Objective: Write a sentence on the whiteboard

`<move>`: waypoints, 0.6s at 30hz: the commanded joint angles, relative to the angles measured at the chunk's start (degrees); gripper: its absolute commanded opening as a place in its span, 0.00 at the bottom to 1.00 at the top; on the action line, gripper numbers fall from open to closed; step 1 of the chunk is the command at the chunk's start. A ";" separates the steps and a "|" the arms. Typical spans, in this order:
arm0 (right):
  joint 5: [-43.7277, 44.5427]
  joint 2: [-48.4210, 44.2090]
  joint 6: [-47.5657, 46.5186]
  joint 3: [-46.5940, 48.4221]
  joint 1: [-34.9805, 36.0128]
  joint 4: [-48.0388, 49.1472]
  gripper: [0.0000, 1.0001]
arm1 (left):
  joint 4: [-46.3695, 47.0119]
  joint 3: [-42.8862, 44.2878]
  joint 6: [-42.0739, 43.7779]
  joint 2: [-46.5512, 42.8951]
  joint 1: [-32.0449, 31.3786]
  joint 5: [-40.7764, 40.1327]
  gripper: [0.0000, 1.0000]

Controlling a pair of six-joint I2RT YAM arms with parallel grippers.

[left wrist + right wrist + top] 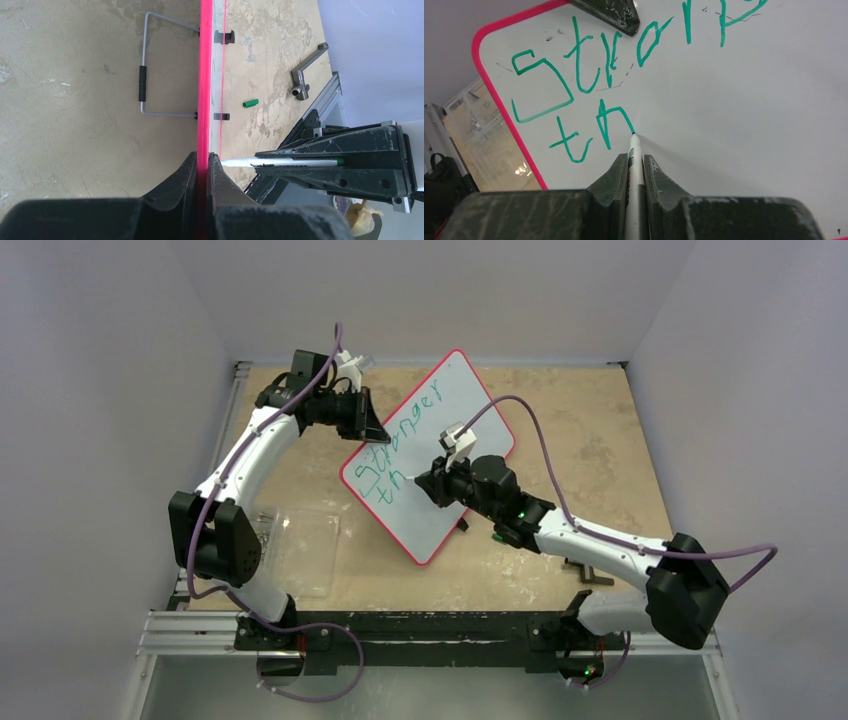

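The whiteboard (462,390) stands propped up in the middle of the table (585,420), between the two arms, and in the top view it lies on a diagonal with its red rim all around. The left pincer (202,162) is closed tightly on this red rim at the upper left side of the board, with one finger on the front face and the other on the back. In the left wrist view the board is seen from its edge, and a wire stand (142,82) is fixed to its back. The right pincer (636,162) is closed around a white marker (634,152), which sticks out forward between the fingers. The green tip of the marker touches the white surface exactly at the foot of the last letter. The sentence (578,55) is in green handwriting at the left part of the board: the first line reads "Stronger", and below it there are only the letters "th". On the table lie a small green cap (250,103) and a metal crank handle (302,80), both apart from the board. A clear plastic box (305,550) lies near the base of the left arm.
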 commanded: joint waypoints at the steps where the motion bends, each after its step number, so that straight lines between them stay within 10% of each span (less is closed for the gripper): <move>1: 1.43 -1.20 0.41 -1.63 -0.21 -3.19 0.00 | 1.00 0.69 -0.75 -3.60 0.16 -1.93 0.00; 18: 2.42 -3.78 0.69 4.67 -0.34 -4.37 0.00 | 0.96 0.63 -0.67 -3.53 0.16 -1.96 0.00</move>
